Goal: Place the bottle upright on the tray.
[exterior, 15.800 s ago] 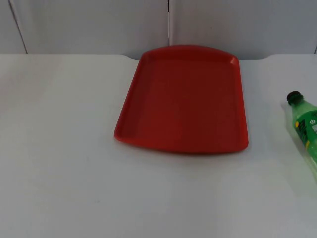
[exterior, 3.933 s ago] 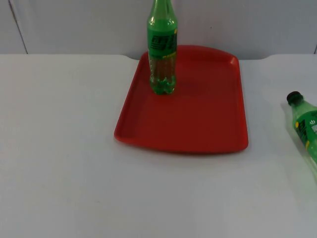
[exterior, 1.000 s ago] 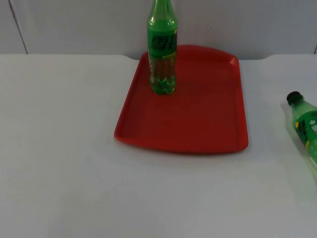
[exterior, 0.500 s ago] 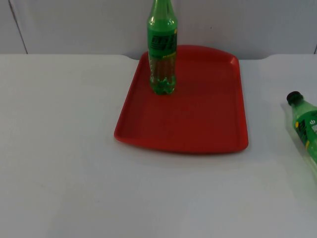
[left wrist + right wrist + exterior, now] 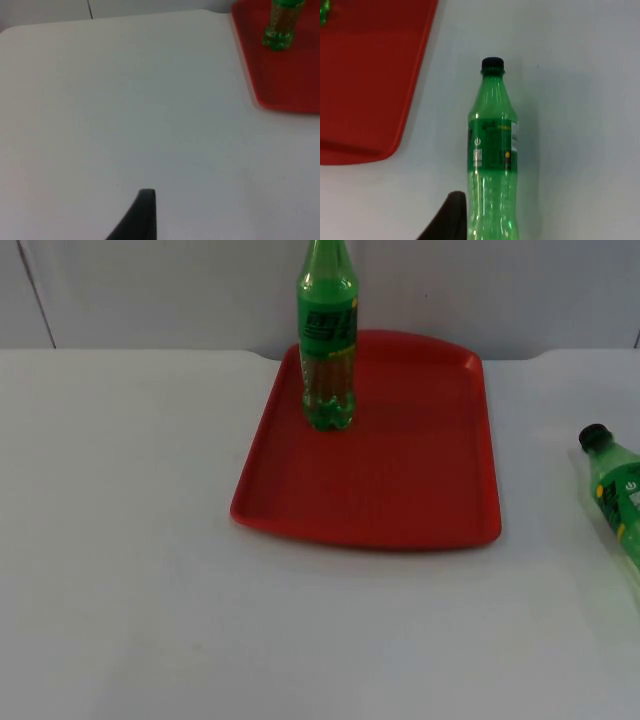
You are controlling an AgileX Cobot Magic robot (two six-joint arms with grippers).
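A green soda bottle (image 5: 328, 335) stands upright on the red tray (image 5: 400, 490), near its far left corner, so one placement looks done. A second green bottle (image 5: 492, 160), black-capped, lies on its side on the white tabletop (image 5: 130, 540) right of the tray, apart from it; if it also belongs on the tray, that step remains. The right gripper (image 5: 451, 220) hangs just beside this lying bottle, the left gripper (image 5: 142, 217) waits over bare tabletop well away from the tray. Whether either gripper's fingers are apart or together cannot be told.
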